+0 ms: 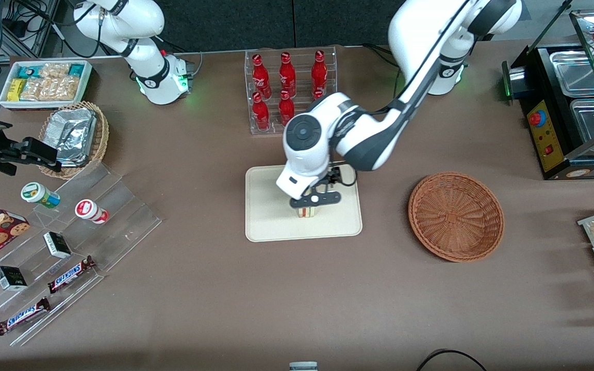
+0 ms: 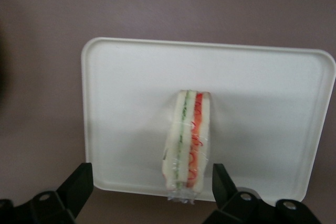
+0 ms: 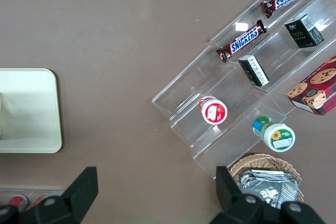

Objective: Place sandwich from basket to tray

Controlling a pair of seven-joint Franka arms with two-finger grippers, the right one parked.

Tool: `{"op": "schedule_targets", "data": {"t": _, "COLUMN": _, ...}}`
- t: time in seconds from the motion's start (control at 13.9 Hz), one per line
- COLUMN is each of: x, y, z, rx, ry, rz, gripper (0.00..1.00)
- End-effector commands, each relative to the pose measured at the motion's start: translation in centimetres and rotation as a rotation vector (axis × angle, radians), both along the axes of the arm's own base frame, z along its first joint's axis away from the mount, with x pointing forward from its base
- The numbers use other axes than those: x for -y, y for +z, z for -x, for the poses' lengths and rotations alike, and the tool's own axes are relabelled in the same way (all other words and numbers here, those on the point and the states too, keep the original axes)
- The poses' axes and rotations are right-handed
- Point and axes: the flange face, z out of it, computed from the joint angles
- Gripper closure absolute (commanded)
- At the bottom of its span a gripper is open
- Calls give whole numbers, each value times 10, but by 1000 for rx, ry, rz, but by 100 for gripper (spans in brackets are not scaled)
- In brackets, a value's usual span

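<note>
While the working arm hangs over the middle of the table, I read the scene from the biggest piece down. The tray (image 1: 271, 226) lies flat on the brown table (image 1: 225, 299), and the basket (image 1: 456, 216) sits well apart from it toward the working arm's end, with nothing in it that I can see.

The gripper (image 2: 152, 195) is directly above the tray, and the wrist camera shows its fingers (image 2: 79, 182) spread wide, holding nothing. The sandwich (image 2: 188, 142) stands on edge on the tray well below them, both fingers already clear above it. Its long axis runs across the line joining the two fingers, so the bread faces look toward the pads; I judge the placing done, and what matters for me next is just moving away, with both fingers already well above the wedge. A bit of clear wrap shows at its near end.

As for writing, the two bars (image 1: 70, 274) on the clear stepped shelf (image 1: 121, 221) toward the parked arm's end read SNICKERS. The red bottles (image 1: 286, 77) in the clear rack carry white script too small for me to read.
</note>
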Motion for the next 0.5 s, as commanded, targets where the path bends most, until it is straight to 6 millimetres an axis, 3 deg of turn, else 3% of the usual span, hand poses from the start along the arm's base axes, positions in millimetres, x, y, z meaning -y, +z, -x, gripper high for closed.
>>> {"op": "schedule_targets", "data": {"t": 0.0, "x": -41, "y": 35, "z": -18, "rx": -12, "ry": 70, "rz": 3, "gripper": 0}}
{"op": "schedule_targets", "data": {"t": 0.43, "x": -134, "y": 72, "z": -65, "rx": -8, "ry": 222, "rz": 10, "gripper": 0}}
